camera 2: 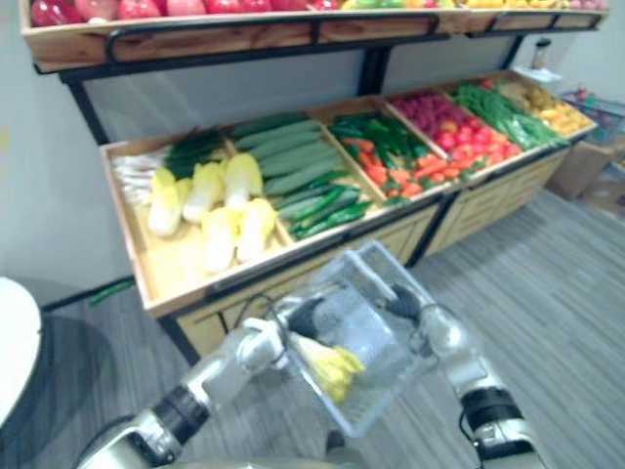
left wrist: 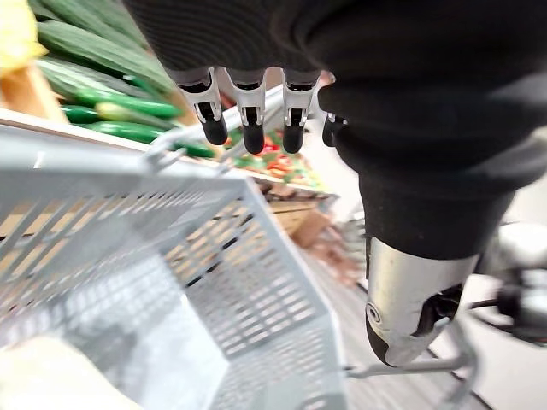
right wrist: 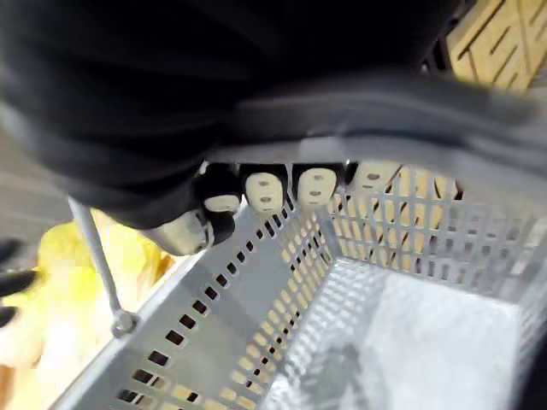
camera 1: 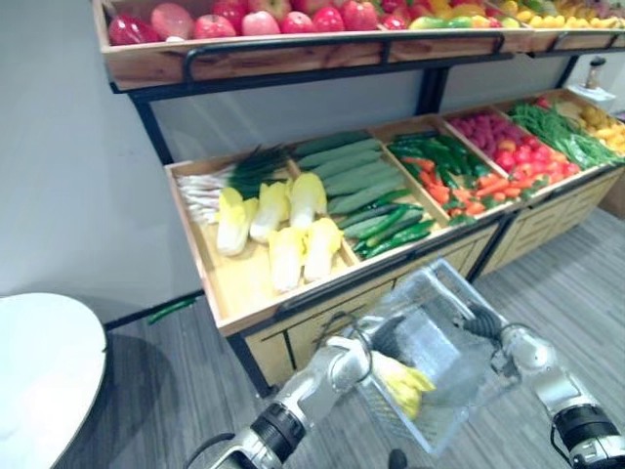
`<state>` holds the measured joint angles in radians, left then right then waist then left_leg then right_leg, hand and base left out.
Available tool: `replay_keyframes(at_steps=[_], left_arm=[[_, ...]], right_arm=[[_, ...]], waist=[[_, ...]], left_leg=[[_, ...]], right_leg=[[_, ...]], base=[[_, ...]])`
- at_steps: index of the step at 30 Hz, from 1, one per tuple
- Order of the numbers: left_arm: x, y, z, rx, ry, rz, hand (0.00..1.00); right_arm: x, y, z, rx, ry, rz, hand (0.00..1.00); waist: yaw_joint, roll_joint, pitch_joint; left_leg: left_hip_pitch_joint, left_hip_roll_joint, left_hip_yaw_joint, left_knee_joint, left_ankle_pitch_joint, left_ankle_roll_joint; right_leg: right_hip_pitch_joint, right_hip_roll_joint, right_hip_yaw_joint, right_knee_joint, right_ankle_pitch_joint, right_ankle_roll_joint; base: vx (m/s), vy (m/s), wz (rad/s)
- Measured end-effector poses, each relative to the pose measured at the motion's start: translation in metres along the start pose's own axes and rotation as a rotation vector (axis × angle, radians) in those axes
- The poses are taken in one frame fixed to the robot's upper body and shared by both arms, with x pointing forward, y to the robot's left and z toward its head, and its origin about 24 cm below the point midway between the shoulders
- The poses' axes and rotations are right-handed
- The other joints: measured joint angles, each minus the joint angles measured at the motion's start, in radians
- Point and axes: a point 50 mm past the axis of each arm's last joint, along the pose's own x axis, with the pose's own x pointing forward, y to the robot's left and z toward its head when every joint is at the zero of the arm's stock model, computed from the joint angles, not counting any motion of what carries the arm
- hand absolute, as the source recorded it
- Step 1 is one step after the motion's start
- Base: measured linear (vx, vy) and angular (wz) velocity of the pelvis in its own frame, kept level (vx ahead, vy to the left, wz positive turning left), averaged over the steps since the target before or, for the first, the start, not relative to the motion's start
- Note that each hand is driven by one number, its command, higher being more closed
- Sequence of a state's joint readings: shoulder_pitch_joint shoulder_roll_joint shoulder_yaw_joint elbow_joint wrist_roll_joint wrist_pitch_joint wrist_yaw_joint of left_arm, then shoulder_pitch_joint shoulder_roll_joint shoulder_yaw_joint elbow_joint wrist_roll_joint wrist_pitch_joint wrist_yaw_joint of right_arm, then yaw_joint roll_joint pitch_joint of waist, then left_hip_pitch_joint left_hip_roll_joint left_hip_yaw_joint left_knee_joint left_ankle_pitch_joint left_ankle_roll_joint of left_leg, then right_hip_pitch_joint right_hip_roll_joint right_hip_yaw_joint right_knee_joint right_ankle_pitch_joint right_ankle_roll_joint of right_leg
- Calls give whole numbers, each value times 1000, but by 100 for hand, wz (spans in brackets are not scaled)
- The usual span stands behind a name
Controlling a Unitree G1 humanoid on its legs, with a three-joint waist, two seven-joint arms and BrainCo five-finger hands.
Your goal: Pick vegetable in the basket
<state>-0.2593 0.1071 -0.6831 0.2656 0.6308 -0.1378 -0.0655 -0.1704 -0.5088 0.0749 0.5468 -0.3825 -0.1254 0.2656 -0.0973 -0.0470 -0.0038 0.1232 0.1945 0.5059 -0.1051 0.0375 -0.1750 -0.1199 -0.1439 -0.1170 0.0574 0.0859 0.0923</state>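
Item under inspection: a cabbage (camera 1: 405, 386) with pale yellow, crinkled leaves on a whitish base. It lies inside the grey perforated basket (camera 1: 459, 322), lower centre of frame. The left hand (camera 1: 354, 354) is at the basket's left rim, its fingers (left wrist: 248, 111) straight, side by side, gripping nothing. The right hand (camera 1: 485, 322) is at the right rim, its fingers (right wrist: 265, 192) curled round the basket's top edge. Similar cabbages lie in the wooden crate (camera 1: 234, 288), centre left.

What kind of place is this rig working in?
Probably a grocery produce section, or a mock-up of one: wooden bins of cucumbers and cabbages, red fruit on a shelf above, and a shopping basket.
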Motion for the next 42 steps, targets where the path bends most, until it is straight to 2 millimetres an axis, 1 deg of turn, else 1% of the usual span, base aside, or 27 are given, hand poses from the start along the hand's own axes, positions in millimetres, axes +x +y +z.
replay_keyframes(at_steps=[1,2,3,4,5,7,10,14,17,18,19,20,21,22,23,25,27,28,29,30,31,32,34,35,38,40,42], left_arm=[[-2,-5,16,-15,-72,-20,0],[-3,-6,18,-25,-86,-25,0],[-4,-9,31,-47,-144,-40,0],[-6,-11,43,-89,-200,-55,0],[-7,-11,45,-98,-209,-56,0],[-12,-9,58,-152,-277,-53,0],[-19,-3,75,-206,-362,-35,0],[-31,1,81,-265,-403,-8,0],[-43,4,74,-321,-371,34,0],[-47,5,66,-354,-337,56,0],[-50,5,61,-369,-311,71,0],[-59,8,44,-431,-231,130,0],[-63,10,35,-455,-191,161,0],[-74,13,11,-495,-77,233,0],[-79,14,-2,-502,-20,259,0],[-99,9,-42,-536,179,322,0],[-137,-8,-95,-595,481,380,0],[-154,-16,-112,-609,595,406,0],[-165,-21,-123,-627,666,429,0],[-188,-31,-140,-671,819,491,0],[-206,-38,-150,-711,926,551,0],[-227,-47,-159,-753,1046,623,0],[-265,-61,-168,-771,1242,726,0],[-273,-66,-169,-779,1289,746,0],[-316,-91,-167,-805,1543,857,0],[-333,-107,-163,-829,1658,881,0],[-349,-130,-153,-864,1803,853,0]], right_arm=[[-4,2,-14,42,66,-18,100],[-6,2,-17,52,77,-27,100],[-11,3,-28,47,127,-49,100],[-18,4,-44,93,195,-75,100],[-19,4,-46,104,206,-84,100],[-27,4,-61,190,273,-174,100],[-38,6,-81,296,365,-269,100],[-52,20,-101,391,451,-316,100],[-64,36,-116,507,525,-368,100],[-69,43,-121,549,555,-391,100],[-72,47,-124,578,572,-403,100],[-79,57,-131,629,614,-417,100],[-81,61,-133,658,628,-426,100],[-88,71,-139,709,672,-453,100],[-91,75,-142,735,690,-464,100],[-96,84,-147,782,734,-461,100],[-102,95,-151,806,772,-448,100],[-104,98,-152,814,783,-445,100],[-105,99,-152,827,789,-448,100],[-108,104,-154,847,802,-452,100],[-110,108,-154,851,811,-449,100],[-113,113,-154,859,822,-442,100],[-115,120,-154,879,839,-441,100],[-116,122,-154,888,843,-449,100],[-117,133,-152,937,865,-458,100],[-114,136,-150,954,870,-463,100],[-116,141,-151,987,895,-479,100]], waist=[[7,0,0],[9,0,0],[19,-1,0],[21,-1,0],[21,-1,1],[21,-7,4],[26,-7,1],[47,-16,-4],[59,-23,-8],[70,-24,-7],[71,-25,-8],[72,-27,-9],[72,-27,-9],[71,-28,-9],[72,-28,-9],[73,-27,-10],[71,-25,-11],[70,-24,-11],[70,-24,-12],[71,-22,-13],[70,-17,-16],[70,-19,-15],[71,-21,-17],[71,-21,-17],[72,-21,-19],[72,-19,-19],[71,-18,-19]], left_leg=[[1,2,-3,0,-5,-2],[1,3,-3,0,-5,-2],[0,3,-3,0,-5,-2],[1,4,-7,0,-5,-2],[1,4,-8,0,-5,-2],[2,5,-13,0,-5,-2],[6,6,-13,0,-5,-2],[4,9,-13,0,-4,-2],[2,6,-27,0,-4,-2],[2,5,-29,0,-5,-2],[1,5,-30,0,-6,-1],[-1,4,-37,0,-8,2],[-5,4,-40,0,-8,2],[-16,3,-53,0,-7,3],[-18,3,-55,0,-7,4],[-20,3,-58,0,-4,8],[-19,-1,-78,0,-2,12],[-21,-6,-81,0,-2,12],[-21,-8,-82,0,-3,13],[-28,-10,-87,0,-5,17],[-33,-12,-96,0,-7,15],[-39,-15,-107,0,-7,15],[-46,-21,-117,0,-2,24],[-48,-23,-125,1,-2,26],[-46,-32,-137,0,-7,32],[-46,-36,-140,0,-11,31],[-45,-41,-147,0,-18,29]], right_leg=[[7,-2,-12,2,-4,-2],[7,-2,-14,3,-4,-2],[6,-3,-19,13,-12,-2],[10,-7,-33,22,-25,4],[10,-8,-35,24,-28,4],[11,-10,-43,32,-39,5],[24,-15,-58,27,-40,7],[39,-19,-76,14,-40,7],[46,-27,-96,14,-43,12],[52,-29,-100,13,-43,12],[54,-29,-101,14,-43,12],[56,-31,-106,14,-45,13],[56,-31,-108,13,-45,14],[54,-33,-119,9,-45,14],[53,-33,-121,8,-45,14],[54,-32,-122,7,-47,16],[54,-34,-128,7,-49,16],[54,-35,-131,6,-50,16],[54,-36,-132,5,-50,16],[54,-36,-138,2,-51,17],[56,-38,-148,-2,-53,20],[57,-40,-157,-5,-53,20],[60,-47,-170,-7,-52,18],[63,-49,-174,-8,-52,18],[79,-58,-191,-21,-51,18],[81,-61,-191,-24,-52,18],[88,-65,-196,-29,-52,17]], base=[[4,-8,12],[-3,-14,9],[-9,-20,14],[-4,-17,15],[0,-18,18],[11,-18,10],[24,-11,12],[46,-6,15],[64,2,17],[67,9,10],[70,10,11],[54,6,10],[66,0,20],[43,-5,17],[55,-7,15],[54,-6,4],[64,-6,7],[34,3,6],[24,10,9],[22,9,15],[37,6,24],[39,8,24],[43,16,21],[47,17,24],[34,26,15],[27,15,3],[45,19,6]])
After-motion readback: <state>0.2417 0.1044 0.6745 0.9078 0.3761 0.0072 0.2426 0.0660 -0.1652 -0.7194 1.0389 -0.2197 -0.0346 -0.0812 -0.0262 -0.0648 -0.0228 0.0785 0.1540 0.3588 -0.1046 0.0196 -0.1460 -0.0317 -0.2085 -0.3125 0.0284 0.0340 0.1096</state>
